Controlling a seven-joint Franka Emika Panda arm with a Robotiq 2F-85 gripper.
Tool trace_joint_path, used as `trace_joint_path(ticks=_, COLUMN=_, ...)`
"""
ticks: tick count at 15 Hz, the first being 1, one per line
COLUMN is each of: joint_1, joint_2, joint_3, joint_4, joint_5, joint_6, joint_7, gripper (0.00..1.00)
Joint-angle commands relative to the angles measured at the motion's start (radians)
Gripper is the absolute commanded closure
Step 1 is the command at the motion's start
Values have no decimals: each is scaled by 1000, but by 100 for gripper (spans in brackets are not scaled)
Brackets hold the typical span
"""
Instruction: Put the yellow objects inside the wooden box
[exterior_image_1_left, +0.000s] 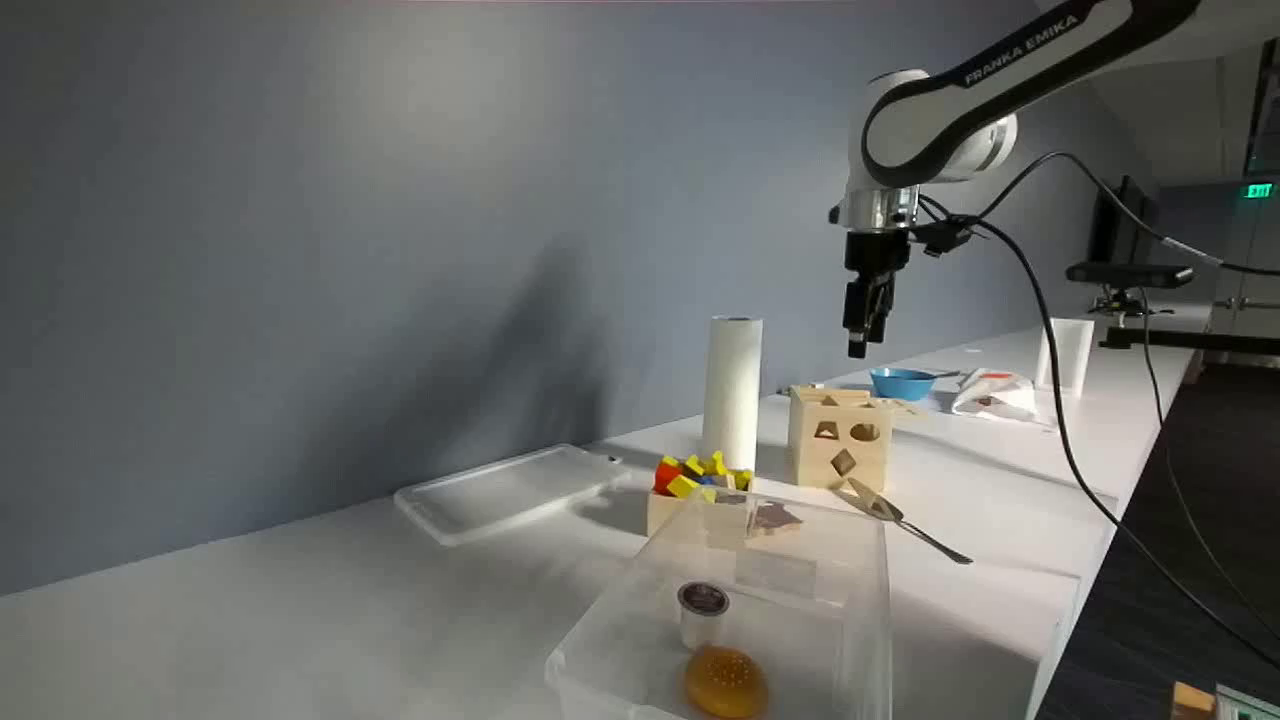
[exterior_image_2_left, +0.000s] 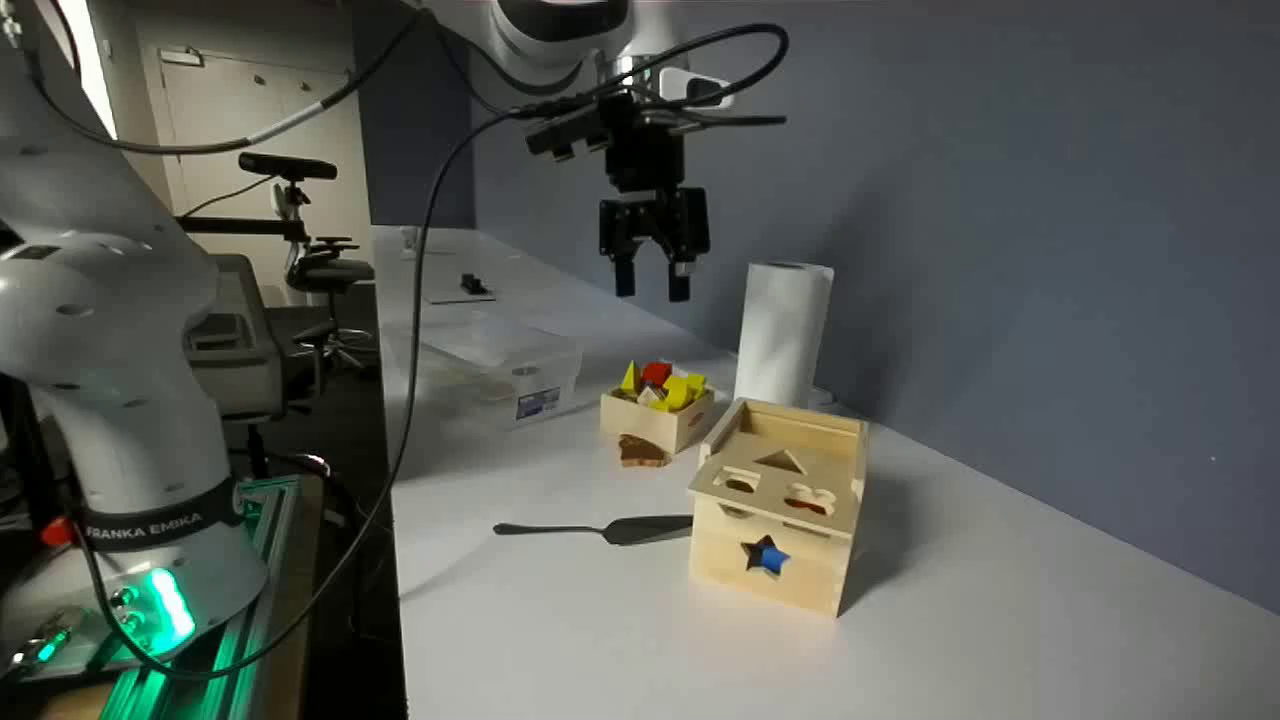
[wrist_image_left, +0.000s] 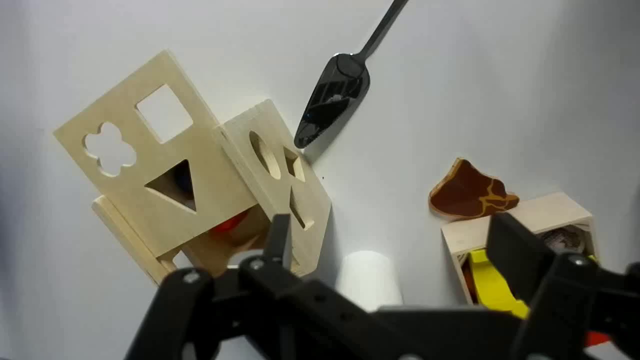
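In an exterior view, the wide-spread black gripper hangs at twelve o'clock of yellow toy blocks inside the low pale-wood box

Base: low at the left in an exterior view, a green light glowing on its side.
Arm: in an exterior view, extends from the upper right, then bends down.
Wrist: below the bend, upright.
Gripper: in the air, pointing straight down in both exterior views, jaws wide apart.
Fingers: parallel, tips nearly level in an exterior view; in the wrist view they stick up from the lower edge, a broad gap between them.
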Motion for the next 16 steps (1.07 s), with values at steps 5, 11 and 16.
trace_joint_path(ticks=5, joint_1=-3, joint_2=1, joint_3=3, joint_4=2, joint_5=1, joint_6=-3, joint_7=-1, gripper=0)
trace_joint_path(ticks=11, joint_1=66, joint_2=12, joint_3=51, joint_4=-43, joint_5=32, joint_6=24, joint_7=-54, gripper=0)
trace_joint_path(ticks=16, joint_1=133, joint_2=61, joint_3=99, joint_4=-92, joint_5=73, joint_6=165, joint_7=-63, gripper=0)
